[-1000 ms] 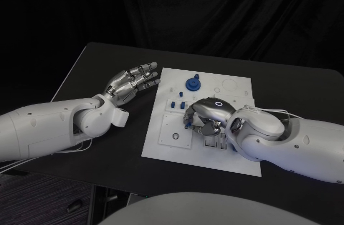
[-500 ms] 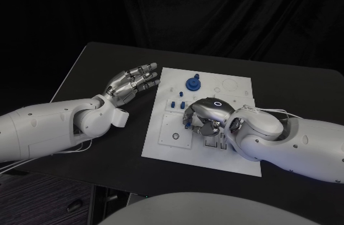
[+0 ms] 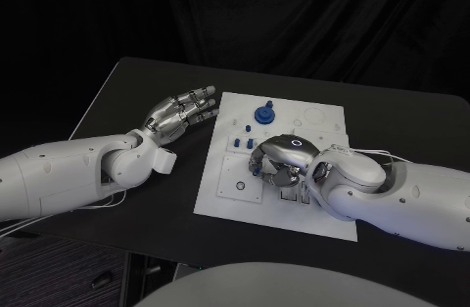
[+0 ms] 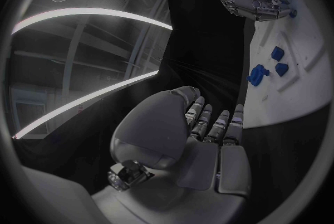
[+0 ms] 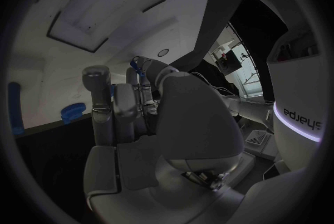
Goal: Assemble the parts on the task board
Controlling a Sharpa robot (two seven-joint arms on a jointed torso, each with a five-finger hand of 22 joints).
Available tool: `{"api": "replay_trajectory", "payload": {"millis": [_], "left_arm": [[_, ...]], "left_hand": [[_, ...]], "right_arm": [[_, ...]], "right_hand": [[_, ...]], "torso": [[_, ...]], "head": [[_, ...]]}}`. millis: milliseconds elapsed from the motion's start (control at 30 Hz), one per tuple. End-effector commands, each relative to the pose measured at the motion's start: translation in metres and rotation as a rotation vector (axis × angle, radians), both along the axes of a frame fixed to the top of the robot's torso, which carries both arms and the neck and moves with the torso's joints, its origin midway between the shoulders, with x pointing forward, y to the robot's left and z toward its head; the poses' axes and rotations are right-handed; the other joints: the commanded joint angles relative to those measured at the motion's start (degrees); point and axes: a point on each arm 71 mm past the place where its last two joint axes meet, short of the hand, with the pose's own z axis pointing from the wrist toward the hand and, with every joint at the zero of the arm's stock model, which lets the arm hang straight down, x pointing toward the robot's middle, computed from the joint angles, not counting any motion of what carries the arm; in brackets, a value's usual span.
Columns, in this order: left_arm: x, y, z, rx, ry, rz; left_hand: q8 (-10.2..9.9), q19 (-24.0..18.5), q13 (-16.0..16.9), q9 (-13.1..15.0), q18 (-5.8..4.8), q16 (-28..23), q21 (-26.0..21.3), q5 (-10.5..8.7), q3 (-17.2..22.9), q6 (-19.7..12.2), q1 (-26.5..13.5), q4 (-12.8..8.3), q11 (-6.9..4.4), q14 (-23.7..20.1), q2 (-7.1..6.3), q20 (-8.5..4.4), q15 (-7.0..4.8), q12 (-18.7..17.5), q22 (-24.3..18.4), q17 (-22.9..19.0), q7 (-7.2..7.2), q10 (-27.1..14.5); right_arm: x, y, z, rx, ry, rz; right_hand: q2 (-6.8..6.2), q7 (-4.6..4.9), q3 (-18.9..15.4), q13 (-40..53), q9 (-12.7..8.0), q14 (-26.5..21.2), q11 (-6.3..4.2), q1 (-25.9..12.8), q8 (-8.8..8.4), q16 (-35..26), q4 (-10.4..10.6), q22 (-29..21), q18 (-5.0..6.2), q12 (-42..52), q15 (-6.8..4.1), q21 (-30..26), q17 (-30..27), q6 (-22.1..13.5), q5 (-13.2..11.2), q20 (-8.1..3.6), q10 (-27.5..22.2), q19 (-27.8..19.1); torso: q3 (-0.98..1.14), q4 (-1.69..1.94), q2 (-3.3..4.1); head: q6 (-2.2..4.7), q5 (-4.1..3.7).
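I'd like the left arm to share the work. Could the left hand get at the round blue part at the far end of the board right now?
Probably yes. The left hand hovers open beside the task board, holding nothing, and the round blue part stands uncovered nearby. The right hand works nearer the board's middle, out of that path.

The head view looks steeply down from above onto the task board [image 3: 323,127], taking in both arms. The left wrist view sits close behind the left hand [image 4: 202,140], facing past its fingers toward the board [image 4: 306,68] beyond. The right wrist view sits tight behind the right hand [image 5: 139,118], facing the board [image 5: 91,68] just beyond its fingers. All three share the board.
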Motion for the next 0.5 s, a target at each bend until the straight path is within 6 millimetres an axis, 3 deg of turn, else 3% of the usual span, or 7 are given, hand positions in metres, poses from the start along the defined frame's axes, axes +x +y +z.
{"api": "replay_trajectory", "payload": {"millis": [33,500], "left_arm": [[-0.0005,-0.0010,0.0024,-0.032,-0.026,-0.004],[-0.0001,-0.0016,0.0010,-0.028,-0.020,-0.005]], "left_hand": [[0.27,0.45,0.04,0.09,-0.88,0.25,0.22,-0.24,0.37,0.29,-0.05,-0.02,0.36,0.48,-0.63,0.02,-0.09,0.09,0.05,0.08,0.08,-0.18],[0.28,0.46,0.04,0.10,-0.92,0.27,0.22,-0.26,0.41,0.34,-0.07,0.02,0.34,0.50,-0.65,0.02,-0.08,0.05,0.02,0.09,0.13,-0.21]], "right_arm": [[-0.0011,-0.0012,-0.0036,-0.025,0.014,-0.012],[-0.0027,-0.0018,-0.0034,-0.020,0.017,-0.011]], "right_hand": [[0.16,0.10,-0.22,-0.03,0.02,0.35,-0.01,-0.50,0.14,0.20,0.00,4.78,-0.26,-0.28,-0.05,0.18,-0.05,0.23,0.25,0.02,0.51,0.47],[0.47,0.01,-0.42,-0.40,0.21,0.36,-0.02,-1.01,0.02,0.17,0.33,4.74,-0.26,-0.76,-0.06,0.14,-0.09,0.41,0.17,0.00,0.84,0.49]], "torso": [[0.02,0.03,0.01],[0.05,-0.06,-0.04]], "head": [[-0.01,-0.03],[-0.01,0.13]]}}
